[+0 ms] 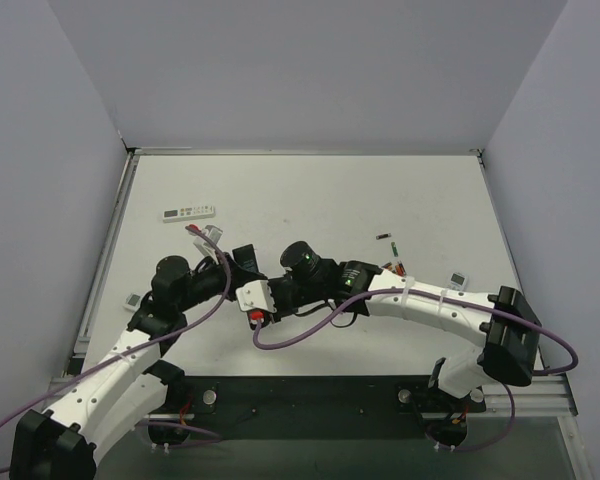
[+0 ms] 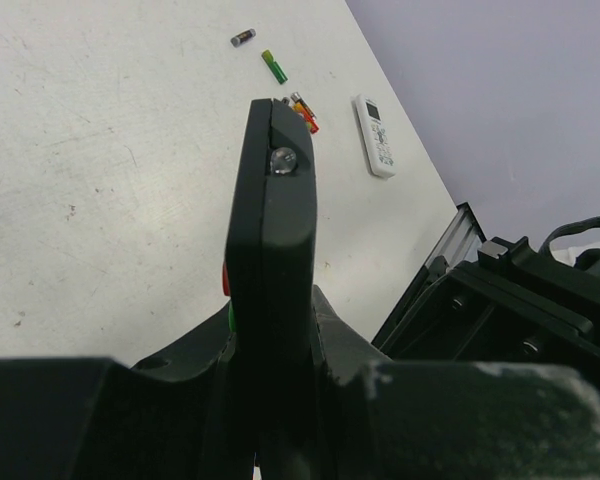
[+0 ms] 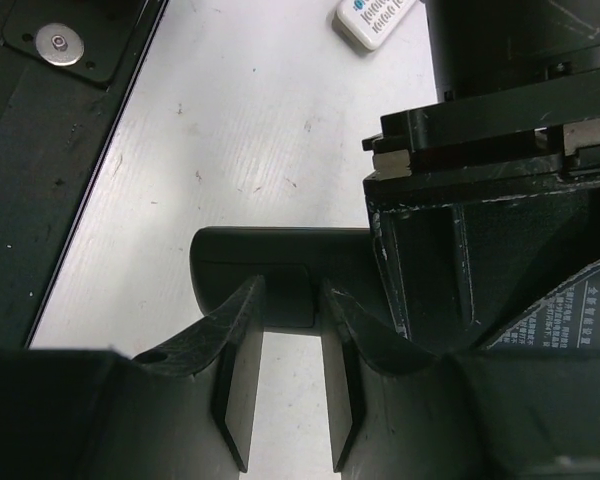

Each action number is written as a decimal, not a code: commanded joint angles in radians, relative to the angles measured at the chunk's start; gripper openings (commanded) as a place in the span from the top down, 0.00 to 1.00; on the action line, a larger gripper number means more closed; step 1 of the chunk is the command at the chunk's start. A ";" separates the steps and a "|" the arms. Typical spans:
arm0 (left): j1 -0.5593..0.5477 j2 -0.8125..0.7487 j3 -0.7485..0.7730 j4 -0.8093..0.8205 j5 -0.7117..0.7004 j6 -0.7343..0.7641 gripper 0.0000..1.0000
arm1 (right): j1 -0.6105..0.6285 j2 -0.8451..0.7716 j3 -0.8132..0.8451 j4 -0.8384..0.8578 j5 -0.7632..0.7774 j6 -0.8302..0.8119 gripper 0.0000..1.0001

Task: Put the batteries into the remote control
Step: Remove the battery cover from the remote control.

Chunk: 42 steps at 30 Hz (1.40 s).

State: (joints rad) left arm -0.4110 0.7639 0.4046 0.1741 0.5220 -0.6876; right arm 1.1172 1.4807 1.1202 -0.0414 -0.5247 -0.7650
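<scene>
My left gripper [image 2: 270, 335] is shut on the black remote control [image 2: 275, 220], holding it edge-on above the table with its far end pointing toward the batteries. A dark battery [image 2: 243, 37], a green one [image 2: 274, 66] and a red-orange one [image 2: 305, 115] lie on the table beyond it. In the top view they lie right of centre [image 1: 392, 255]. My right gripper [image 3: 290, 300] is open, its fingertips at the remote's rounded end [image 3: 240, 255], either side of a recessed panel. In the top view both grippers, left [image 1: 238, 262] and right [image 1: 250, 292], meet at centre and the remote is mostly hidden.
A small white remote [image 2: 374, 135] lies past the batteries, also visible in the top view [image 1: 459, 279]. A long white remote [image 1: 188, 212] lies at the far left and shows in the right wrist view [image 3: 375, 20]. The table's dark front rail [image 3: 60, 120] is close by.
</scene>
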 commanded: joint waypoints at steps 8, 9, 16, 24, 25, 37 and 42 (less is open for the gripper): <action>-0.012 0.084 -0.013 0.214 -0.132 0.034 1.00 | -0.025 0.035 -0.057 -0.026 -0.103 0.066 0.80; -0.012 0.101 -0.018 0.228 -0.135 0.037 1.00 | -0.031 0.039 -0.059 -0.020 -0.107 0.069 0.81; -0.018 0.195 -0.024 0.288 -0.148 0.039 1.00 | -0.069 0.081 -0.077 0.014 -0.121 0.082 0.83; -0.029 0.359 -0.013 0.364 -0.134 0.048 1.00 | -0.146 0.158 -0.086 0.078 -0.144 0.125 0.84; -0.031 0.377 -0.012 0.370 -0.134 0.048 1.00 | -0.152 0.171 -0.086 0.087 -0.146 0.131 0.83; -0.057 0.633 0.037 0.416 -0.157 0.072 1.00 | -0.211 0.254 -0.096 0.140 -0.173 0.234 0.84; -0.064 0.652 0.057 0.346 -0.201 0.099 1.00 | -0.229 0.288 -0.085 0.150 -0.163 0.288 0.85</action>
State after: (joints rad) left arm -0.4660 1.4071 0.4088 0.4889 0.3885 -0.6468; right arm 0.8978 1.7348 1.0302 0.0921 -0.6395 -0.5491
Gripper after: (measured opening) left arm 0.280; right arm 0.157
